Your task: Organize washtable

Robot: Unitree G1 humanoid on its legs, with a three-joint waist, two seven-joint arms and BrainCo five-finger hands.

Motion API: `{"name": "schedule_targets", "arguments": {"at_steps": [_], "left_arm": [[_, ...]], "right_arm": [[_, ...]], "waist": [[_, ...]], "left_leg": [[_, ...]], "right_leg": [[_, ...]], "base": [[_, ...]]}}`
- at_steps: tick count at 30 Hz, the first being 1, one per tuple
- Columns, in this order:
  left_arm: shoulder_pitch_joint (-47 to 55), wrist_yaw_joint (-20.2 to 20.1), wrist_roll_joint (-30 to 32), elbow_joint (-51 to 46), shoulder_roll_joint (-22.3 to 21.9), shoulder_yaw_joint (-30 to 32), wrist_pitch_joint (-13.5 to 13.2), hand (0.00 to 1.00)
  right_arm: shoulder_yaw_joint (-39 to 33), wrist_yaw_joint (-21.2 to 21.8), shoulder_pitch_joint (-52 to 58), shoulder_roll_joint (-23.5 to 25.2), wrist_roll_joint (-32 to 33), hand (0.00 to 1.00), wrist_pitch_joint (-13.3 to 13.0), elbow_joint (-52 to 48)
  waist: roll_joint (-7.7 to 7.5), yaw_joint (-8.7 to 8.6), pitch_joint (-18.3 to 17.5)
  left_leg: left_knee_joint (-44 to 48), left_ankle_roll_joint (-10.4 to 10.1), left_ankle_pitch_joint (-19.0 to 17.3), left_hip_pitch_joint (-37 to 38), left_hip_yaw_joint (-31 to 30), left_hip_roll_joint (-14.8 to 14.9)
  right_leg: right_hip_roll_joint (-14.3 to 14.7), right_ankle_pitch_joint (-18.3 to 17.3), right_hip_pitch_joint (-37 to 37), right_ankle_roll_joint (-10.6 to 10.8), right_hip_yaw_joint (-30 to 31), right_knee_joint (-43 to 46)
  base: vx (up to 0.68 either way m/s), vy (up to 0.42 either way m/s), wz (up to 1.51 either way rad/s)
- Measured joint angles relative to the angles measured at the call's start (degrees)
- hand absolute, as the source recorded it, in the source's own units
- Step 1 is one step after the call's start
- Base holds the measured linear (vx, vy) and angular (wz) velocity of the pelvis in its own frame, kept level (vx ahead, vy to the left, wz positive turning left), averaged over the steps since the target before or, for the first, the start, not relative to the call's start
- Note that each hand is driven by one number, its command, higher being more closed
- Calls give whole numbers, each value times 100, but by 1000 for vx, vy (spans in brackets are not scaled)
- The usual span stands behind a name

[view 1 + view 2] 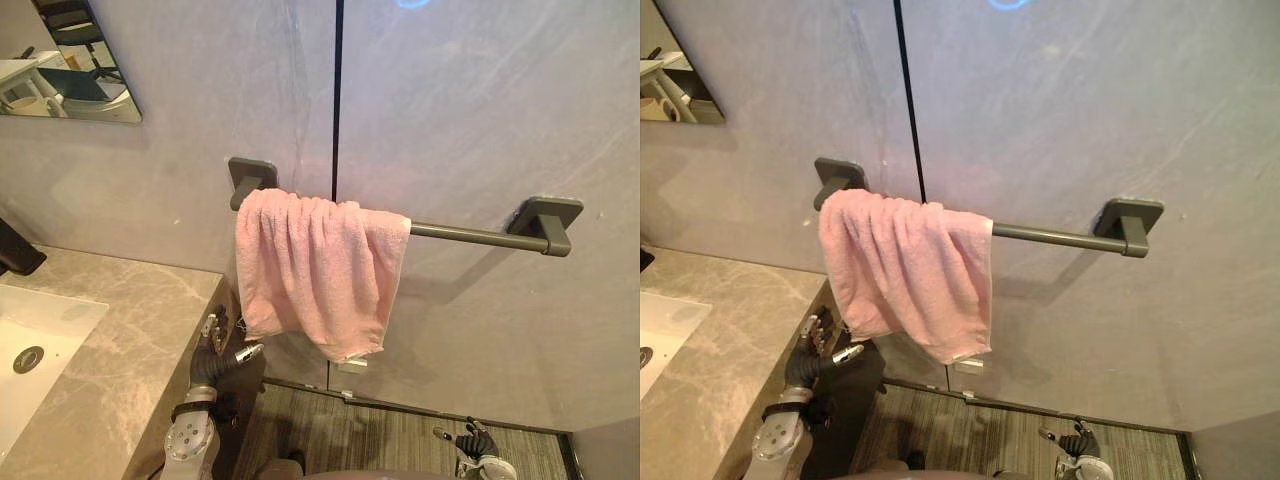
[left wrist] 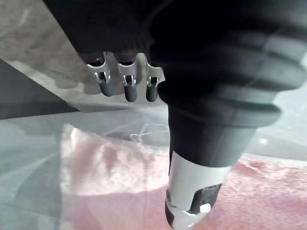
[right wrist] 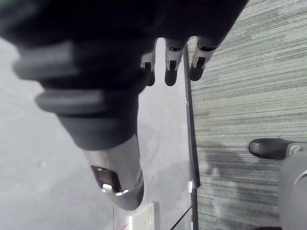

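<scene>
The left hand [image 1: 222, 350] sits low in the left half of the head view, just off the end of the marble countertop [image 1: 120, 340] and below the lower left corner of the pink towel [image 1: 315, 270], without touching it. Its fingers [image 2: 128, 88] are loosely extended in a row, the thumb [image 2: 192, 191] stands out apart from them, and nothing is held between them. The right hand [image 1: 472, 440] hangs at the lower right of the frame above the striped grey floor [image 1: 390, 435], its fingers relaxed and also empty.

The towel hangs over the left end of a dark grey towel bar [image 1: 470, 236] in the middle of the frame. It is bunched against the left bracket [image 1: 250, 175], with its folds falling unevenly, while the bar's right half is bare as far as the right bracket [image 1: 545, 218]. The bar is fixed to a grey panelled wall [image 1: 480, 100]. At the lower left, a white sink [image 1: 50, 325] is set into the countertop, with a dark faucet [image 1: 15, 255] at the left edge. A mirror [image 1: 70, 60] fills the upper left corner.
</scene>
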Motion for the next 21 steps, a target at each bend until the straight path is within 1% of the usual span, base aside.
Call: {"name": "schedule_targets", "arguments": {"at_steps": [6, 11, 14, 15, 21], "left_arm": [[-8, -109, -179, -536, 25, -97, -146, 0], [-287, -102, -174, -612, 244, -215, -177, 0], [-411, -115, -179, -612, 473, -211, -177, 0], [-409, -120, -180, -612, 548, -209, -179, 100], [-421, -236, -179, -611, 626, -209, -178, 100]], "right_arm": [[90, 71, -101, -22, -51, 0, 0, 16], [272, 81, -147, -117, -52, 0, -1, 46], [322, 98, -175, -185, -88, 0, -1, 52], [338, 114, -182, -202, -107, 0, -1, 52], [430, 181, -184, -330, -155, 0, 1, 43]], "waist": [[48, -4, -106], [55, -26, -113], [56, -94, -112], [57, -155, -112], [77, -242, -101]], "left_leg": [[-9, 12, 6, 4, -21, -2], [-40, 14, 4, 136, -31, -2], [-48, 14, 5, 162, 7, 3], [-54, 13, 5, 170, 20, 2], [-153, 14, 7, 208, 145, 0]], "right_leg": [[23, 19, 35, -25, 3, -62], [31, 36, 147, -52, 43, -87], [36, 56, 140, -69, 104, -112], [37, 71, 140, -62, 135, -130], [54, 209, 115, -31, 315, -310]], "base": [[46, -16, 0], [-4, -7, -4], [-63, 2, -9], [-58, 5, -13], [-27, 7, -16]]}}
